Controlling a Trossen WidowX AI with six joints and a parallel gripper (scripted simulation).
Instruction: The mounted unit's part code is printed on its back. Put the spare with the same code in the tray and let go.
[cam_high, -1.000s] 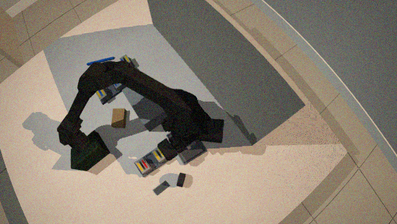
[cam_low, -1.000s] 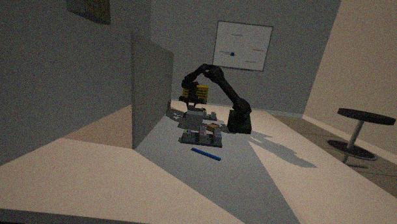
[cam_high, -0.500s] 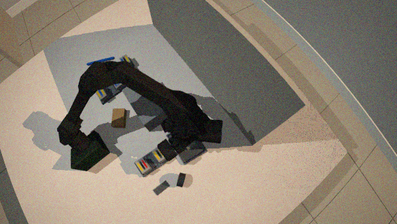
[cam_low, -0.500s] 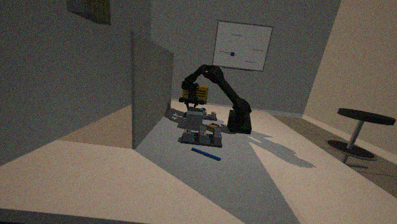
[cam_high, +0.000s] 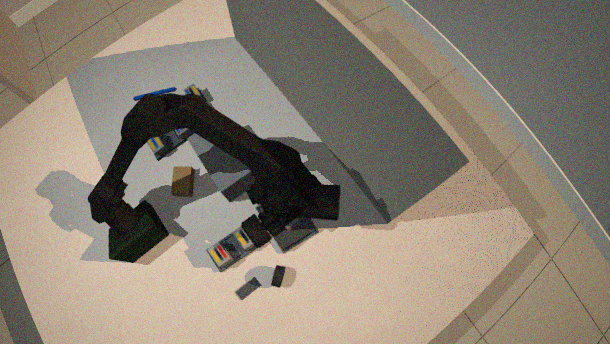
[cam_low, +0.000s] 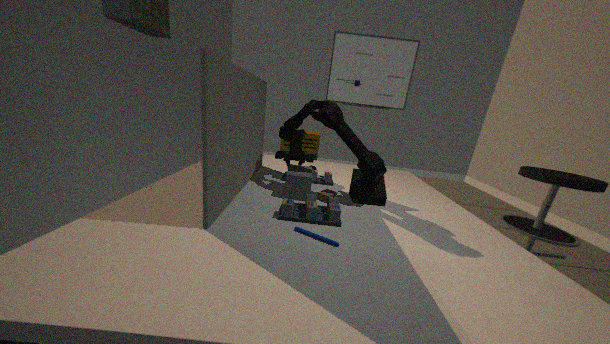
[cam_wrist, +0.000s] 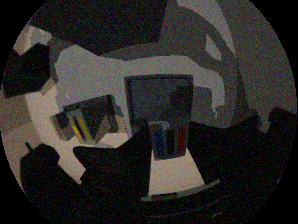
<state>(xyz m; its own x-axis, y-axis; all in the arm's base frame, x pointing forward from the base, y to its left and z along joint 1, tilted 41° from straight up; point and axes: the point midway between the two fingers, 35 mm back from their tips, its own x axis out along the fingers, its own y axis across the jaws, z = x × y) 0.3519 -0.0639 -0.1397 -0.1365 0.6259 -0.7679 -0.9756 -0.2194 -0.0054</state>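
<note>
The arm is up high, and its gripper (cam_low: 299, 150) is pinching a spare part (cam_high: 231, 250). This spare is a small grey block with blue, black and red stripes on it. In the side view the yellow thing behind the arm is not this block. The jaws are pressed onto the block, so it does not fall. Other spares (cam_high: 162, 143) with stripes lie on the grey mat (cam_high: 115, 80), near a blue pen (cam_high: 155, 93) and a little brown box (cam_high: 182, 180). A dark grey tray (cam_high: 295, 235) sits just under the gripper, but the arm hides most of it, so I cannot tell how well the block lines up with it. I think the step now is carrying the spare to the tray. Next, the arm needs to go down slowly, set the block inside the tray, and then spread its jaws to let go.
</note>
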